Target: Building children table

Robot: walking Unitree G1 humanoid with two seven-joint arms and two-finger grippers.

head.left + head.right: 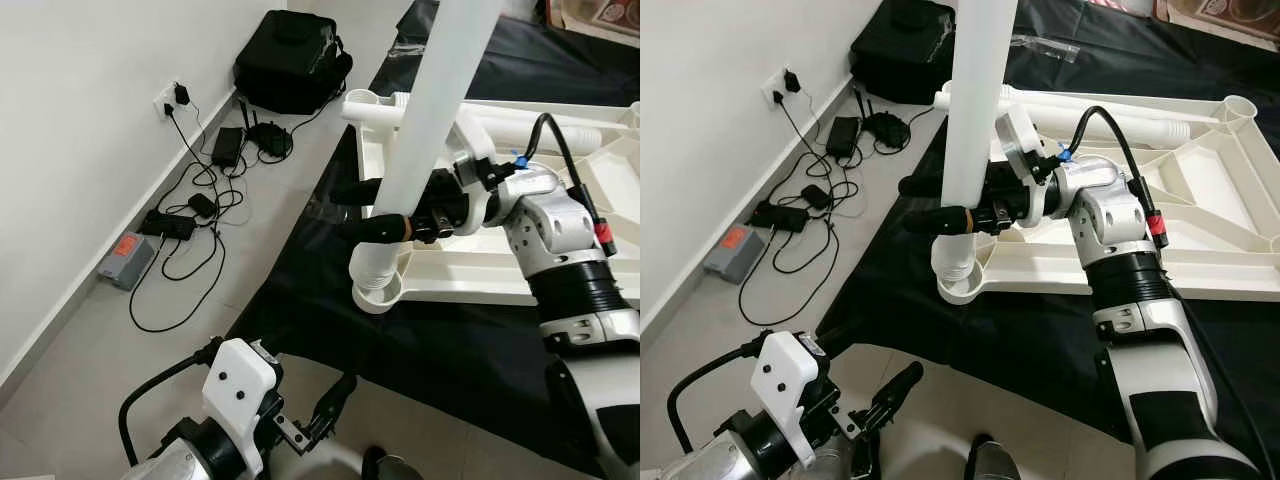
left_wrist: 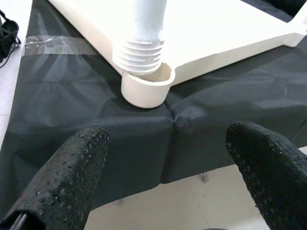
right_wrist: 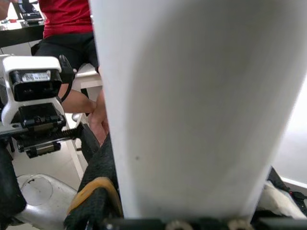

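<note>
The white table leg [image 1: 975,110] stands upright with its threaded end [image 2: 139,51] seated just above the round corner socket [image 2: 144,86] of the cream table top [image 1: 1200,200], which lies upside down on a black cloth [image 1: 450,360] draped over a work table [image 1: 110,330]. Some threads remain visible above the socket rim (seen clearly in the left wrist view). Another white leg [image 1: 1110,105] lies along the far edge of the table top, and a further corner socket [image 1: 1238,106] shows at the far right.

The right gripper [image 1: 940,205] reaches in from the right, its two black fingers closed on either side of the leg just above the threads, gripping it. In the right wrist view the leg [image 3: 201,105] is pressed close against the camera, and a person in a red top [image 3: 67,17] sits behind.

The left gripper [image 2: 163,167] hangs low near the cloth's near edge, well apart from the socket, its fingers [image 2: 67,172] spread wide and holding nothing.

Along the white wall [image 1: 70,120], a black bag [image 1: 292,60], a wall outlet [image 1: 172,100], tangled cables [image 1: 195,230] and power adapters [image 1: 228,146] lie on the floor.
</note>
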